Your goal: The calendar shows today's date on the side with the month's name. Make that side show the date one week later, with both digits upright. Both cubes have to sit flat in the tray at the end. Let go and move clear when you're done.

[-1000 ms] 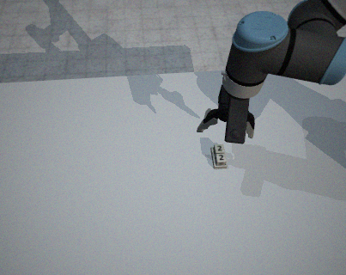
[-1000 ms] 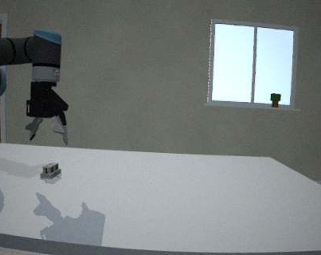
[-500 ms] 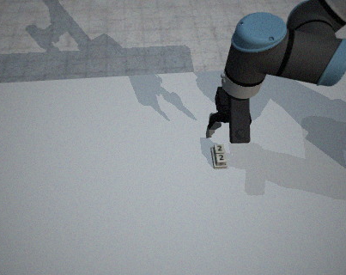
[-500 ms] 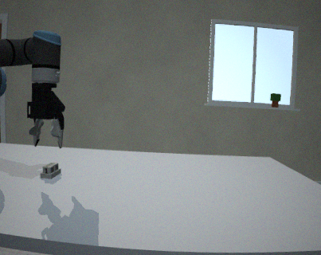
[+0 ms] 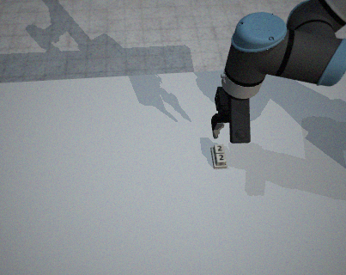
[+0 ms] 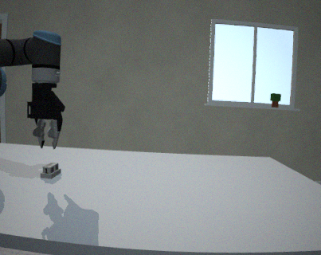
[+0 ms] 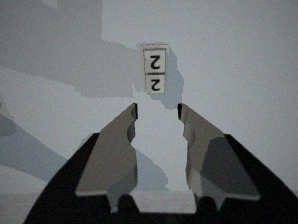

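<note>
Two pale cubes sit side by side in the small tray (image 5: 220, 168) (image 6: 45, 175). The far cube (image 5: 220, 149) (image 7: 155, 84) and the near cube (image 5: 221, 157) (image 7: 155, 61) each show a 2 on top, upright in the top view and upside down in the wrist view. In the exterior view the cubes are small and their side marks cannot be read. The month's name and the digits on the sides cannot be made out. My gripper (image 6: 48, 147) (image 7: 157, 104) is partly open and empty, pointing down above the tray, with its fingers apart.
The white table (image 5: 97, 193) (image 6: 170, 199) bears the tray. The arm (image 5: 290, 51) (image 6: 18, 52) reaches in from the upper right in the top view, and its shadows fall around the tray. A window (image 6: 233, 64) with a small potted plant (image 6: 275, 99) is in the wall behind.
</note>
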`<act>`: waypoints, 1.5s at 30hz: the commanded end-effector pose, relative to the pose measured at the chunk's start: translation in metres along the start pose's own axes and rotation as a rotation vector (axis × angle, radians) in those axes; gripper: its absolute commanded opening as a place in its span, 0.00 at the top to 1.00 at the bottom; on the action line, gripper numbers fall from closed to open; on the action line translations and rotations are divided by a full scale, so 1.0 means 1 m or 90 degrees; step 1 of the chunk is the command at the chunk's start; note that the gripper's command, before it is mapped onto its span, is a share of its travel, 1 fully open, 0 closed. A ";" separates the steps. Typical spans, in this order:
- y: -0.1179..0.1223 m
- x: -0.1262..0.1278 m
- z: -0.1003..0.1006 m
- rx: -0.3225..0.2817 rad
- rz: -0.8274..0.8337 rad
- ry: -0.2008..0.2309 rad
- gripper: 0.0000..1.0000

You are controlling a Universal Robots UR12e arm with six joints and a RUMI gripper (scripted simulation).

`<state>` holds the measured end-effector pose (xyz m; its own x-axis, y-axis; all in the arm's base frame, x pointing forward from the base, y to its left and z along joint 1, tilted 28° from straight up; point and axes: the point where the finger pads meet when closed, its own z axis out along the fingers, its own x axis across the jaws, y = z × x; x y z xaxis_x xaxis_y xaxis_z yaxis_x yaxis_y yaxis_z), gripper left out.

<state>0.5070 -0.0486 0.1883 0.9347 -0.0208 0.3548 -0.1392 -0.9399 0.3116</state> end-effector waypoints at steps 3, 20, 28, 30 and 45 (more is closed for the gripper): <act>0.000 -0.002 0.001 0.000 0.001 -0.001 0.72; 0.000 -0.002 0.001 0.000 0.000 -0.001 0.72; 0.000 -0.003 0.004 0.001 -0.005 -0.002 0.72; 0.000 -0.003 0.005 0.001 -0.007 -0.002 0.72; 0.000 -0.003 0.022 0.001 -0.016 -0.002 0.72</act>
<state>0.5097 -0.0524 0.1789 0.9380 0.0013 0.3466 -0.1167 -0.9405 0.3192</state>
